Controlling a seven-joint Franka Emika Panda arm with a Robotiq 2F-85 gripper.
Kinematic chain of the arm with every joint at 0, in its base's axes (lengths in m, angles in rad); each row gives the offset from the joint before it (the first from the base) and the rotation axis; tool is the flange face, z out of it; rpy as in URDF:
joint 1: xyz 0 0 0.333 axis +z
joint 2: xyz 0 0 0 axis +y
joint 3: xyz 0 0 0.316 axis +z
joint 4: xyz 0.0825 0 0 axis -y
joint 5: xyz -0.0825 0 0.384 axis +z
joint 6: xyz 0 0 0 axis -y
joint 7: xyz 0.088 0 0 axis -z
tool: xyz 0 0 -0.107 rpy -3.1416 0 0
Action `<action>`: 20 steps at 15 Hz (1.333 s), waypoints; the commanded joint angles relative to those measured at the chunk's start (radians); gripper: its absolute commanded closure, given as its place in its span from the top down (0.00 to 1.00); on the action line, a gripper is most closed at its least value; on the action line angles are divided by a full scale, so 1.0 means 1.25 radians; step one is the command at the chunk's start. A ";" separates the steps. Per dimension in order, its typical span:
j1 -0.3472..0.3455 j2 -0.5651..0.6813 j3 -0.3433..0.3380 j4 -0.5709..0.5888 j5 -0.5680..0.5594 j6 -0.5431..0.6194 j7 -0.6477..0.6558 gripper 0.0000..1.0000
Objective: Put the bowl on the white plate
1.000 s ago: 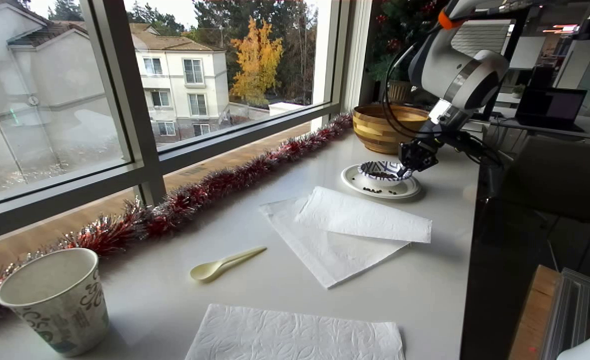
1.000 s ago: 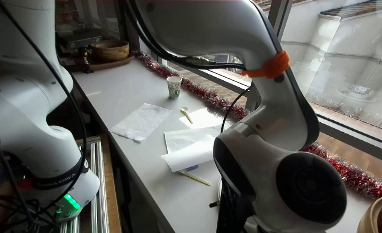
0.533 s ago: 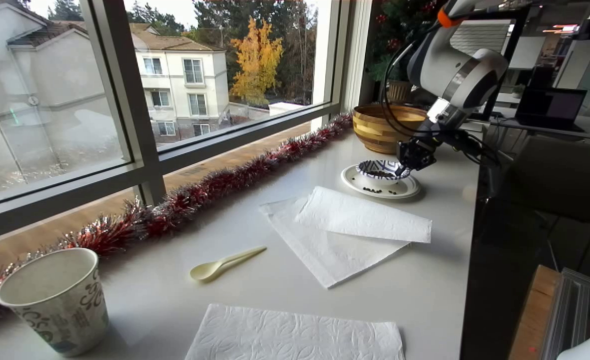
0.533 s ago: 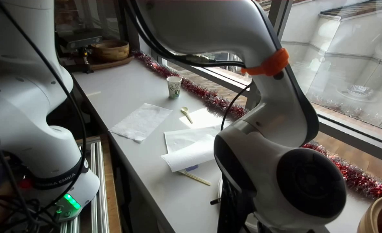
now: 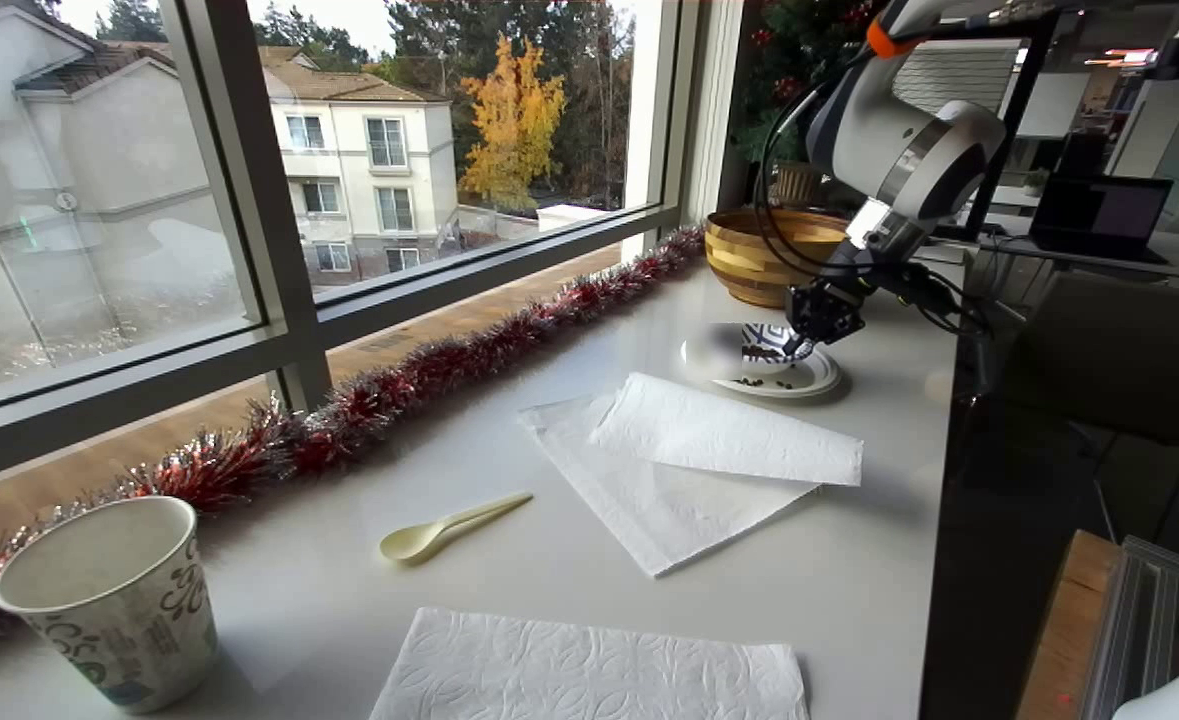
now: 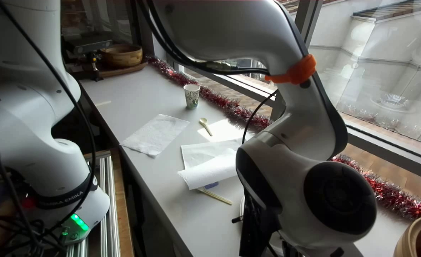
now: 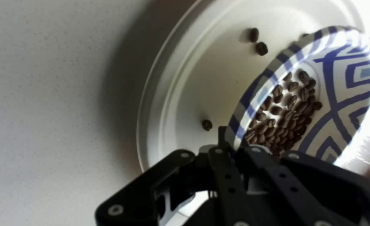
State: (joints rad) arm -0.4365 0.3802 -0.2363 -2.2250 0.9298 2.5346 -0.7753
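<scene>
The small bowl [image 7: 332,103], blue-and-white patterned with a striped rim, holds coffee beans. In the wrist view it is over the right part of the white plate [image 7: 159,103], where several loose beans lie. My gripper [image 7: 233,142] is shut on the bowl's near rim, one finger outside and one inside. In an exterior view the bowl [image 5: 771,352] sits over the plate [image 5: 817,382], with the gripper [image 5: 799,346] at its right rim; a blurred patch covers its left part. I cannot tell whether the bowl touches the plate. In an exterior view the arm hides the bowl.
A wooden bowl [image 5: 764,270] stands close behind the plate. Folded napkins [image 5: 729,440], a pale spoon [image 5: 449,530] and a paper cup [image 5: 114,600] lie or stand further along the table. Red tinsel [image 5: 449,375] runs along the window. A table edge [image 6: 153,200] borders the opposite side.
My gripper and the bowl have shifted slightly left, toward the window, in an exterior view. The plate has stayed put. A blurred patch now covers the bowl's left side.
</scene>
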 commanded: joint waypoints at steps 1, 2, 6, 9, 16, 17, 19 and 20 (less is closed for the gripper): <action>-0.004 0.001 0.006 -0.002 -0.008 0.005 0.006 0.01; -0.004 0.001 0.006 -0.002 -0.008 0.005 0.006 0.01; -0.005 0.004 0.006 0.000 -0.006 0.010 0.004 0.01; -0.005 0.008 0.008 0.001 0.000 0.024 0.002 0.01; -0.007 -0.003 0.012 -0.001 0.004 0.021 0.001 0.43; -0.005 -0.011 0.011 -0.006 -0.001 0.019 0.003 0.51; 0.007 -0.036 -0.004 -0.023 -0.045 0.016 0.023 0.65; 0.016 -0.050 -0.017 -0.034 -0.083 0.012 0.041 0.71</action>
State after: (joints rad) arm -0.4351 0.3797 -0.2323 -2.2227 0.9215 2.5525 -0.7753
